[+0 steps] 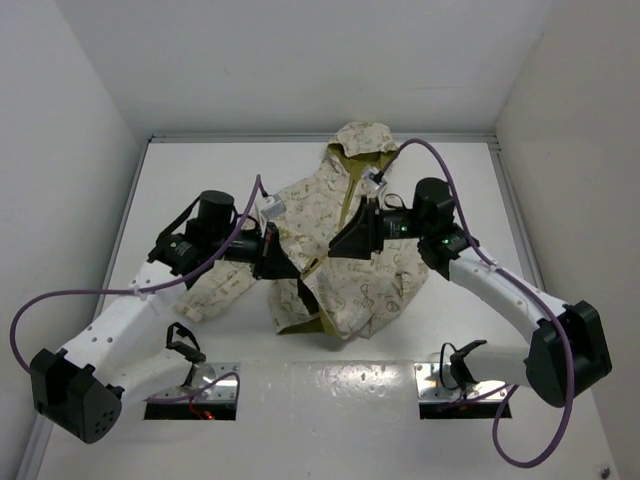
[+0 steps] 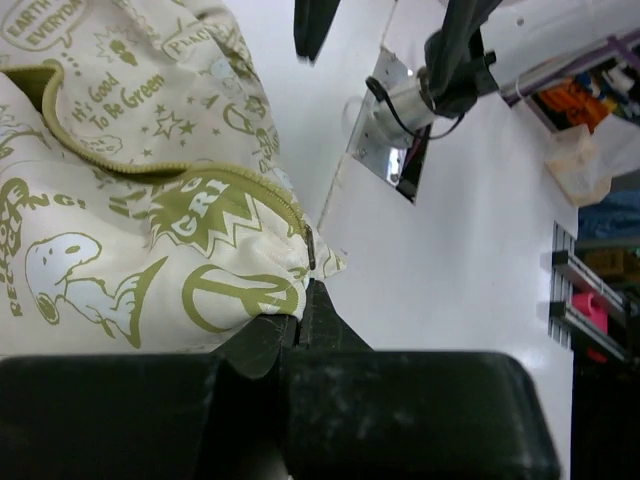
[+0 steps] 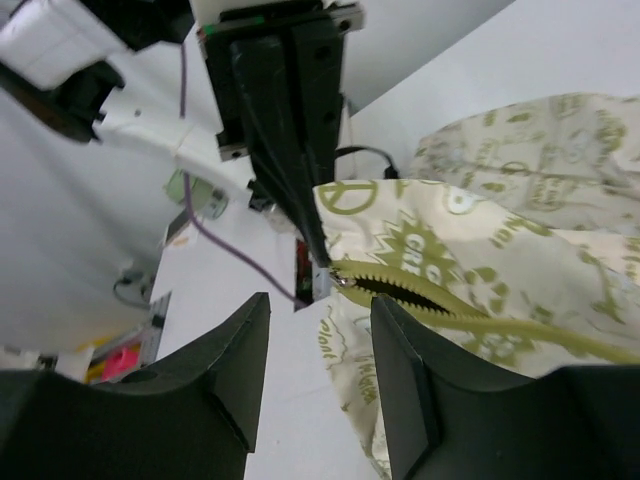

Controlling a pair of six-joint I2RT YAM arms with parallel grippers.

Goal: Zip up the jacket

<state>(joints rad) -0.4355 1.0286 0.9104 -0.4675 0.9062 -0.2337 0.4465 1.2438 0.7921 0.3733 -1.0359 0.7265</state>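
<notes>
The left tool (image 2: 300, 325) is sitting closest to the lens. It is pinching the bottom corner of the jacket (image 1: 350, 255) tight, right by the low end of the zipper (image 2: 250, 185). The right tool (image 3: 318, 340) is standing partly wide and is holding nothing. In the right wrist view the tiny zipper pull (image 3: 340, 281) is sitting just past its gap, at about 12 o'clock, and not touching it. The jacket is lying crumpled in the middle of the white worktop (image 1: 200, 170), between the left arm (image 1: 120, 330) and the right arm (image 1: 500, 290). Its hood (image 1: 360, 140) is pointing to 12 o'clock.

Some things could be going wrong soon. The pull is very small, so the right tool could be closing on air or on cloth. Cloth caught with the pull could be jamming the teeth. If the left tool's pinch is slipping, the whole jacket could be sliding along and the zipper could be staying open.

Counting: one jacket, one zipper, one pull, two tools, two arms.
</notes>
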